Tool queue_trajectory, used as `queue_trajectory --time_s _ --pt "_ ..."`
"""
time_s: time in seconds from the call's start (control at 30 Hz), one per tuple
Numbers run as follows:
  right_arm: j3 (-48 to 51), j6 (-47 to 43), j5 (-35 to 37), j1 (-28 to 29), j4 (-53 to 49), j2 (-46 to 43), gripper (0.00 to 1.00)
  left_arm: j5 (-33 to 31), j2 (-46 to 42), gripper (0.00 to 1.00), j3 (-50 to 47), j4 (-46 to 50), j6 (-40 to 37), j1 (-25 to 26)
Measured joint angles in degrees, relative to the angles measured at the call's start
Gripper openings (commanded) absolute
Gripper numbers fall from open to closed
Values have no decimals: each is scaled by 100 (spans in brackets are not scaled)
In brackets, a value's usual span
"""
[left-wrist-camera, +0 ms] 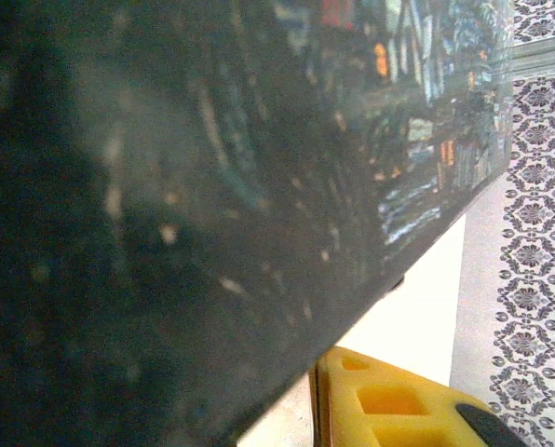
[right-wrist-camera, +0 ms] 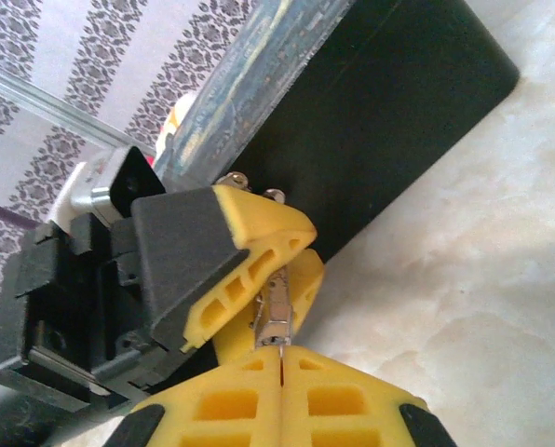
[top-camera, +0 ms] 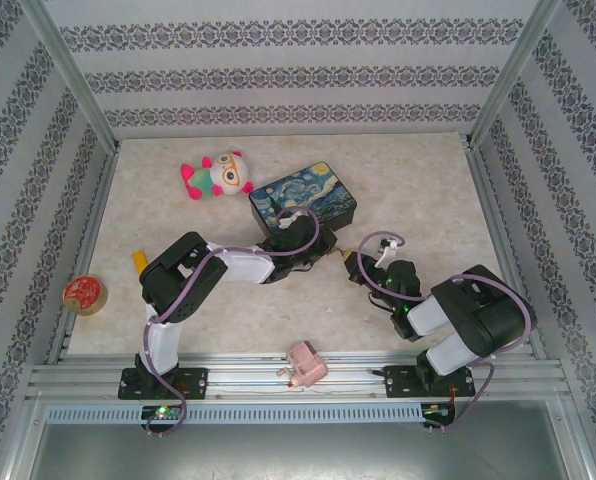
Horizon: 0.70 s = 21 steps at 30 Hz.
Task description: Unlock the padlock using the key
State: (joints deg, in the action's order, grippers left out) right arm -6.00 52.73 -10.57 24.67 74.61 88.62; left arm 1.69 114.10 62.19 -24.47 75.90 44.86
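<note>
- R wrist cam: we see R gripper (right-wrist-camera: 282, 352) pinched shut on key (right-wrist-camera: 276, 321); L gripper (right-wrist-camera: 282, 263) clamps padlock (right-wrist-camera: 274, 195), shackle poking out.
- Top cam: both meet beside tin box (top-camera: 303, 198); lock too small for us.

A lab test cell — aluminium frame (top-camera: 73, 72), wallpaper-printed walls (top-camera: 298, 60) around a tabletop (top-camera: 428, 210).

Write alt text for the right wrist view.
The right gripper, shut, pinches a thin metal key and points it into the narrow gap between the yellow fingers of the left gripper. Behind them, a dark box stands on the pale marbled table.
</note>
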Motion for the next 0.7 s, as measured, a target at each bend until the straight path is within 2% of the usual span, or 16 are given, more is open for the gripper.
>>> queue_trajectory --time_s 0.4,0.7 --pt "229 420 673 415 114 -129 0 -22 50 0 0 -133 24 0" --pt "219 570 925 592 105 -184 0 -20 59 0 0 -175 31 -4"
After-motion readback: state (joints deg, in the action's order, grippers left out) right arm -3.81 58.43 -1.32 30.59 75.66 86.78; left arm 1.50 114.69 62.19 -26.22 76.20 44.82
